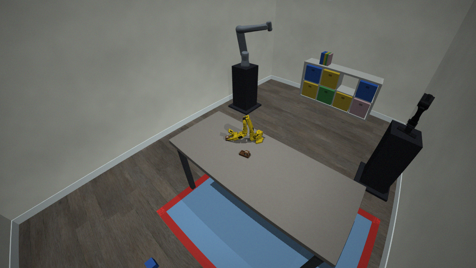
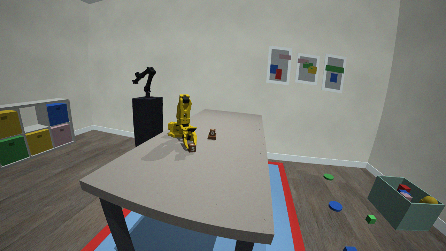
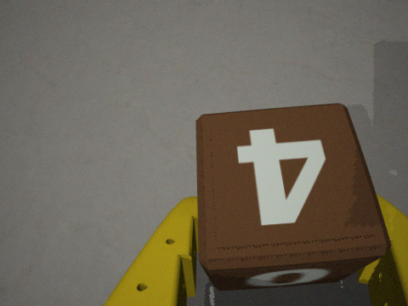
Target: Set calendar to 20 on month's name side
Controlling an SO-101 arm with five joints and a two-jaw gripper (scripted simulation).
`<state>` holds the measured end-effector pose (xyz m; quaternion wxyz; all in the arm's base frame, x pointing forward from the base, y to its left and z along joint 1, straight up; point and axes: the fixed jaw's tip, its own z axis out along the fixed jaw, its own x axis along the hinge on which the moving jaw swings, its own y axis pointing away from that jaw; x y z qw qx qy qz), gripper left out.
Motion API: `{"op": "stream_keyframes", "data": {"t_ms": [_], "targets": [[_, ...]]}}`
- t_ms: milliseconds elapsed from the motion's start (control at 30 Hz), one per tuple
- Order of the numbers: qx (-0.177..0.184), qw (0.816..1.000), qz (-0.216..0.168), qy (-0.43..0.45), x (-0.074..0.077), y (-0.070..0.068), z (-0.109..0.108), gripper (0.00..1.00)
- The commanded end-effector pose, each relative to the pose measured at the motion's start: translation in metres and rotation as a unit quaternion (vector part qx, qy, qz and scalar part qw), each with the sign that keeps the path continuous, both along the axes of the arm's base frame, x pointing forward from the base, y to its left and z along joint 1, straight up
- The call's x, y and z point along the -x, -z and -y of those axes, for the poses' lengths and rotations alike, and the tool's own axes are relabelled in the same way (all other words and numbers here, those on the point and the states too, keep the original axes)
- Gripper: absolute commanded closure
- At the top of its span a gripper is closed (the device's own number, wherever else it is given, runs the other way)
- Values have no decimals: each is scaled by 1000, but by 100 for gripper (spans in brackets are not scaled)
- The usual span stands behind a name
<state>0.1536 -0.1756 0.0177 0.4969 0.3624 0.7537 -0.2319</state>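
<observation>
My gripper (image 1: 229, 137) (image 2: 189, 146) (image 3: 286, 217) is shut on a brown cube (image 1: 227, 137) (image 2: 192, 147) (image 3: 229, 204). The wrist view shows its 4 upside down, with a round digit, probably 0, foreshortened on the face below. The exterior view shows its 5. The cube is low over the table; whether it touches is unclear. The brown tray (image 1: 241, 153) (image 2: 212, 137) lies flat on the table, apart from the gripper. A second cube (image 1: 247, 152) (image 2: 212, 132) stands in its right part in the top view, showing 8 to the exterior view. The month's name is not readable.
The grey table (image 1: 282, 186) (image 2: 218, 187) carries the yellow arm (image 1: 250, 128) (image 2: 184, 109), whose base stands near the table's far long edge in the top view. The tray is to the right of the arm in the exterior view. Other robots stand on black pedestals off the table.
</observation>
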Motion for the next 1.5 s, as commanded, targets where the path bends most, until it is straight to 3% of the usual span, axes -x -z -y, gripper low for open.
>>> {"op": "stream_keyframes", "data": {"t_ms": [0, 200, 467, 867, 1467], "targets": [[21, 1000, 14, -7, -6, -8, 3, 100], [21, 1000, 14, -7, -6, -8, 3, 98], [21, 1000, 14, -7, -6, -8, 3, 83], [21, 1000, 14, -7, -6, -8, 3, 80], [21, 1000, 14, -7, -6, -8, 3, 66]]}}
